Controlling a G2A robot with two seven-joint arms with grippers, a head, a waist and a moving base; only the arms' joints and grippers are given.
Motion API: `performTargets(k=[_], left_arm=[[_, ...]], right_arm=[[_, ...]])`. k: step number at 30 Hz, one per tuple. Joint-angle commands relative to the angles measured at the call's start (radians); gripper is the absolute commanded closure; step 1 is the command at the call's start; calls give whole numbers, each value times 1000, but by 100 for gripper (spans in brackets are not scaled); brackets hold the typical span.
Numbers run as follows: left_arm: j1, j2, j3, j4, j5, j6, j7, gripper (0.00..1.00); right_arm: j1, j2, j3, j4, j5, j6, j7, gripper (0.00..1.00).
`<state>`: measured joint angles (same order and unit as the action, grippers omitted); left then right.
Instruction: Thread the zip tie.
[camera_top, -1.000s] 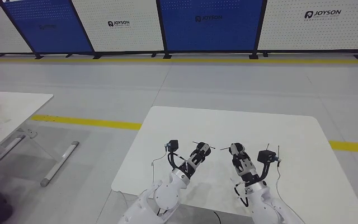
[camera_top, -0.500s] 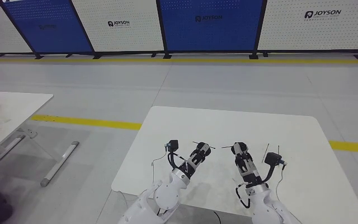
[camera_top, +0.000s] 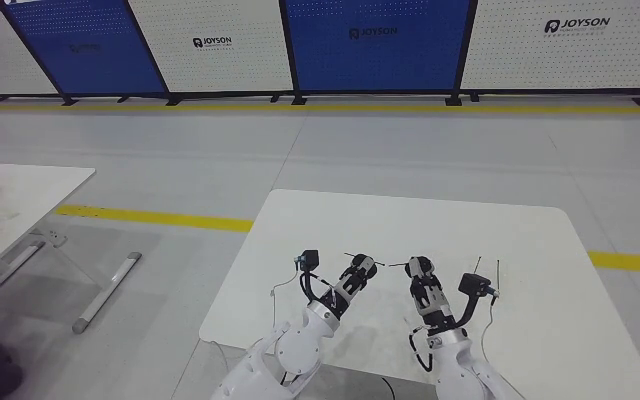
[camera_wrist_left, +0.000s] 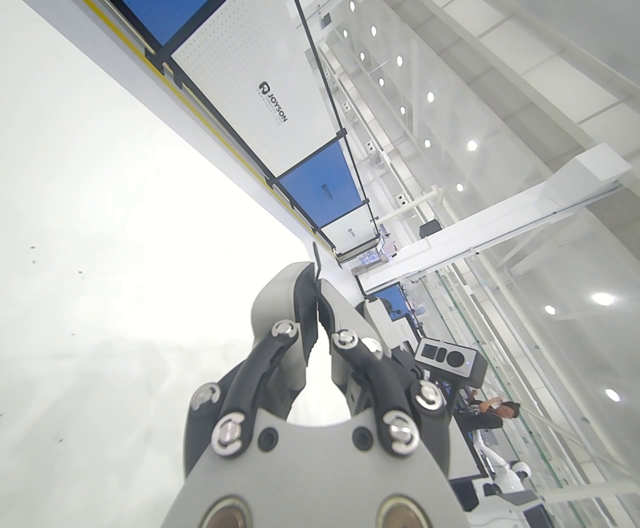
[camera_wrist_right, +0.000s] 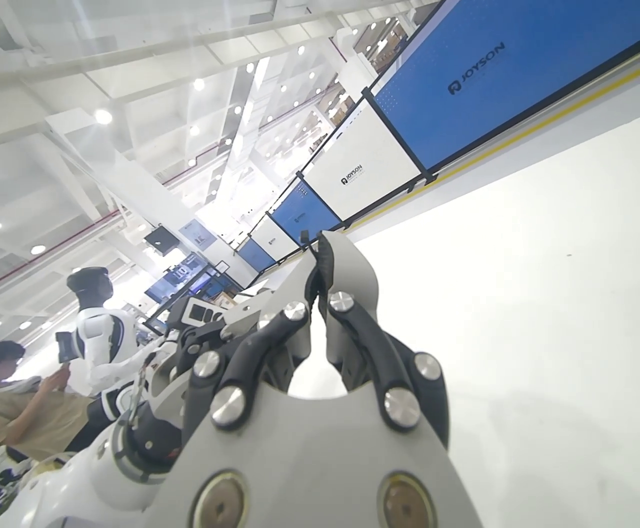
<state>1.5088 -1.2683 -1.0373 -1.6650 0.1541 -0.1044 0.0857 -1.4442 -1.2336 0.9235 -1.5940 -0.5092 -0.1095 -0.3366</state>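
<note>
Left wrist view: the grey-and-black two-finger left gripper (camera_wrist_left: 316, 280) is clamped tight, pads pressed together on a thin black plastic zip tie (camera_wrist_left: 315, 256). Only a short stub pokes past the fingertips. A short stub stays stiff and aimable, which looks like the reason for pinching so close to the end.

Right wrist view: the matching grey-and-black right gripper (camera_wrist_right: 321, 256) is also closed, pinching a black strap. What looks like a small blocky black locking head (camera_wrist_right: 304, 234) sticks out beyond the tips. It is probably left exposed so the slot stays free. Can't tell whether both ends belong to one strap, since the rest is hidden by the fingers.

Top view: the left gripper (camera_top: 362, 266) and right gripper (camera_top: 418, 266) sit near each other over the near part of the white rounded-corner table (camera_top: 500, 225). Their tips are turned toward one another with a gap between. The zip tie (camera_top: 397, 265) shows as short black slivers at both sets of tips, roughly facing across that gap. This reads as lining up for insertion, not yet threaded. Both seem lifted off the surface, I'd guess so the wrists can tilt freely.

My read is that the next move needs fine tip-to-slot alignment. The risk is the thin tip flexing or missing the hole.

Beyond the table are a grey floor with a yellow line (camera_top: 150, 218) and blue and white partition panels (camera_top: 380, 45).
</note>
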Motion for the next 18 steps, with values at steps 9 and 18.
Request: performTargets(k=[9,18], left_arm=[[0,0,0,0,0,0,0,100],[0,0,0,0,0,0,0,100]], right_arm=[[3,-14,2,2,18,-7,29,100],[9,-29,9,16,1,9,27,100]])
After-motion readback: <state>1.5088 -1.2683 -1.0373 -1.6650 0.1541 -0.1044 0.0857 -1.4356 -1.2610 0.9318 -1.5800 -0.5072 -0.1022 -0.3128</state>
